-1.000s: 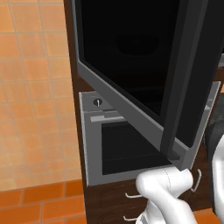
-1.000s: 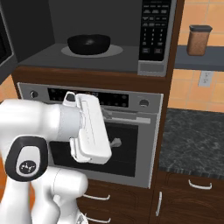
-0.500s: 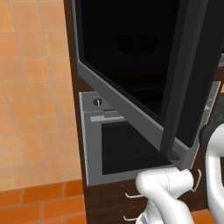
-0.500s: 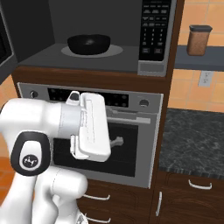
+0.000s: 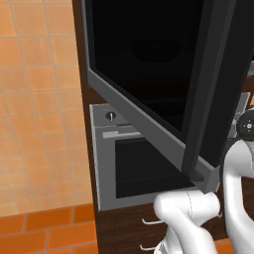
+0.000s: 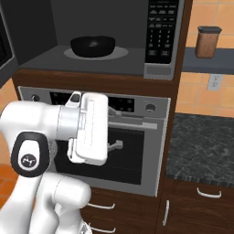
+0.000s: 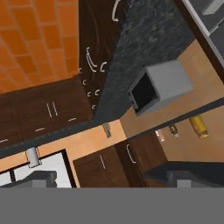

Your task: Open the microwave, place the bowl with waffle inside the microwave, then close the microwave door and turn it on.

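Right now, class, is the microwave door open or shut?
Open. The microwave door swings out toward the left base camera, and the cavity shows the bowl inside in the right base view.

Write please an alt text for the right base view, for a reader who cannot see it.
An open microwave holds a dark bowl on its turntable, with the keypad at its right. Below it is a silver oven, partly hidden by the white arm. A brown jar stands on a shelf at the right, above a dark counter.
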